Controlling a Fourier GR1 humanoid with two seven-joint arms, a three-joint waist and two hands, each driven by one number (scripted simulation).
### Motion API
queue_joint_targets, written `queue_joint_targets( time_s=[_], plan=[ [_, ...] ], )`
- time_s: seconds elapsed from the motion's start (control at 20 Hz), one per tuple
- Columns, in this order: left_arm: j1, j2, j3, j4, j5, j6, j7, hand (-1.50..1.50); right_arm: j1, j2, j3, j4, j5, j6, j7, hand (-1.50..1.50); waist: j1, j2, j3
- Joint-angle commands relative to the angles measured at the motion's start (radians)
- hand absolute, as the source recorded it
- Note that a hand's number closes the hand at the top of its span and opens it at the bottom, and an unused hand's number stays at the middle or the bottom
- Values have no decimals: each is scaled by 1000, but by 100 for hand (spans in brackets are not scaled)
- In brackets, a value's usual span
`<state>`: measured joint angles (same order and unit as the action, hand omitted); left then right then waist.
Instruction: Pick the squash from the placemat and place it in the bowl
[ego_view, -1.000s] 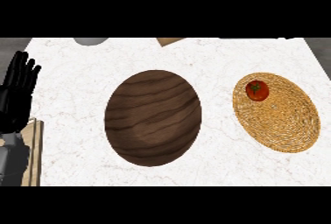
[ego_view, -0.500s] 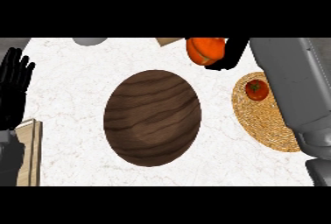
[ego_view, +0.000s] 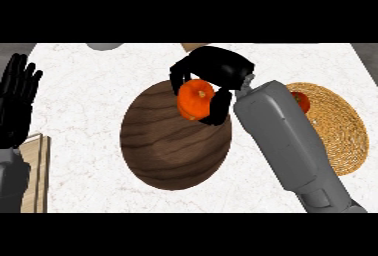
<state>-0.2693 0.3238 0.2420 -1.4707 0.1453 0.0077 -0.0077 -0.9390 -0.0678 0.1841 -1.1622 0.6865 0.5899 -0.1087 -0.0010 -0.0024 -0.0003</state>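
My right hand (ego_view: 218, 67) is shut on an orange squash (ego_view: 194, 98), its fingers curled round the squash from above and from the right. Hand and squash hang over the upper right part of the dark wooden bowl (ego_view: 166, 150) at the counter's middle. To the right lies the woven placemat (ego_view: 341, 135), partly hidden by my grey right forearm. A small red fruit (ego_view: 300, 101) rests on the placemat's upper left part. At the left edge my left hand (ego_view: 18, 100) rests open, fingers up.
A light wooden board (ego_view: 37, 170) shows at the lower left, beside my left forearm. A grey round object (ego_view: 105, 46) and a tan object (ego_view: 193, 46) peek in at the counter's far edge. White counter surrounds the bowl.
My right hand has carried the squash from the far edge down and left, so it now hangs over the bowl. The left hand has stayed where it was.
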Motion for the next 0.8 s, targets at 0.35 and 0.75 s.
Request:
queue_joint_targets(
  time_s=[0.35, 0.75],
  plan=[
    [20, -46, -35, -16, -27, 10, -28, 0, 149, 67, 129, 133, -163, -204, 152, -150, 16, 4, 0],
    [25, -29, -22, -28, -12, -4, 0, 0, 123, 68, -29, 256, -335, -408, -66, -150, 20, 8, 1]
  ],
)
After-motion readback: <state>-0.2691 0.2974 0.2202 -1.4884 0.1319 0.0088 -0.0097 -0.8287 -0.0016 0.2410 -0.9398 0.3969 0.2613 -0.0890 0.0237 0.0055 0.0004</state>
